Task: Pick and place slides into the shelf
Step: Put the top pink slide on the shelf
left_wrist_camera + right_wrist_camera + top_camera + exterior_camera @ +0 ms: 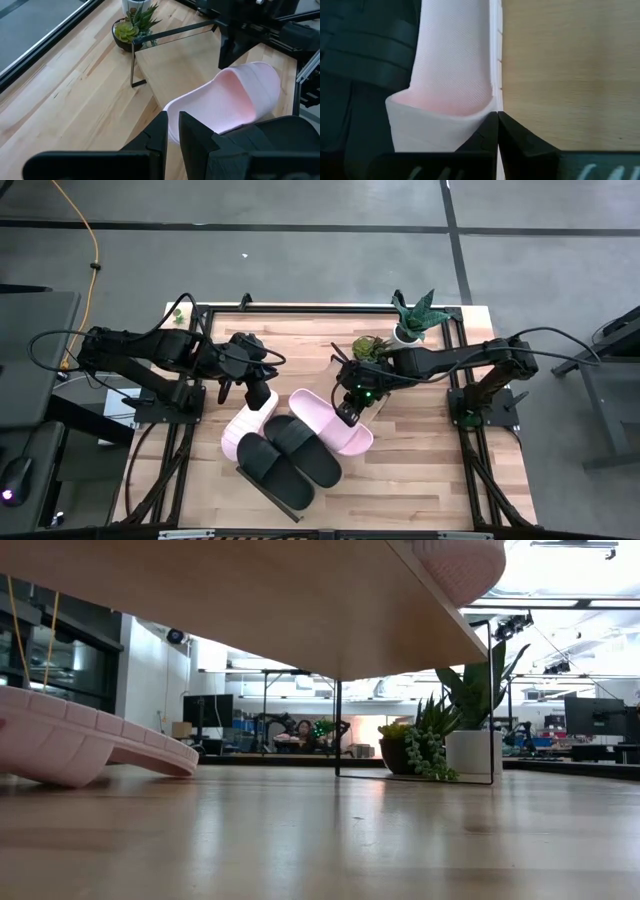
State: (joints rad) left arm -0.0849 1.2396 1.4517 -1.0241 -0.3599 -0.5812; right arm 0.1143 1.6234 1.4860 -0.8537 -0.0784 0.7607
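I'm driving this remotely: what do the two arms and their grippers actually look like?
Both arms are dark, near-black jointed links with black cables looping off them. The left gripper and right gripper each end in two flat, angular matte-black fingers. Green indicator lights glow near the right wrist.

A light-pink ribbed slide sandal (85, 745) rests at the left of the frame on the light-wood tabletop (330, 840). A light-wood shelf board (250, 600) on a thin black metal leg (337, 728) spans the upper frame, with a second pink sandal sole (465, 565) at upper right. Green potted plants (445, 735) stand at centre right.
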